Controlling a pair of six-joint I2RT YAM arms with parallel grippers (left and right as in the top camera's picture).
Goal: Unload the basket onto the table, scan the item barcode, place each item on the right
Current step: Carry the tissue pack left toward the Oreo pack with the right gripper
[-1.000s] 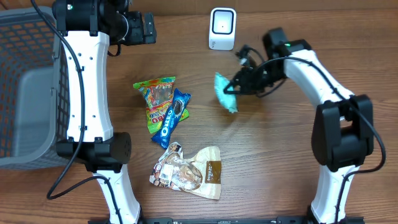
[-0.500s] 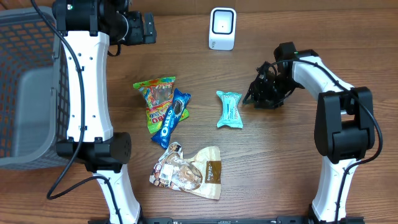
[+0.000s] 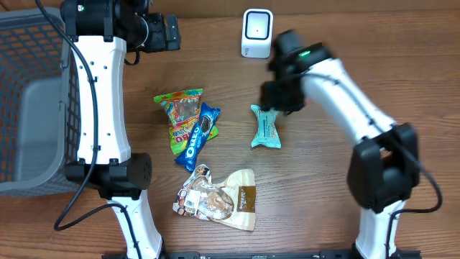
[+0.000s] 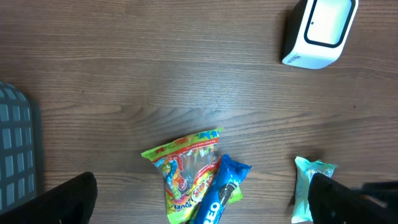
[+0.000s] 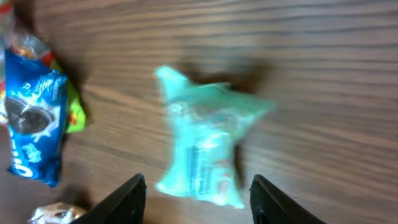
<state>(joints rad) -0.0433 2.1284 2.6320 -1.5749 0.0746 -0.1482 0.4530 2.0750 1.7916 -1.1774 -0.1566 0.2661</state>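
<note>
"OREO" on blue cookie packet point(image 3: 200, 135)

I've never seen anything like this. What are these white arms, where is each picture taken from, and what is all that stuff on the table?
These are two robot arms at a wooden table, each ending in a two-finger gripper. The wide picture comes from a camera fixed above the table. The other two come from small cameras on the wrists, so the dark shapes at their lower edges are that arm's own fingers.

On the table lie a teal packet, a blue Oreo pack, a colourful candy bag and a brownish snack bag. The white box at the far edge looks like the barcode scanner. A grey basket stands beside the left arm.

The right gripper hangs open over the teal packet, not gripping it. The left gripper is open near the far edge, holding nothing.
</note>
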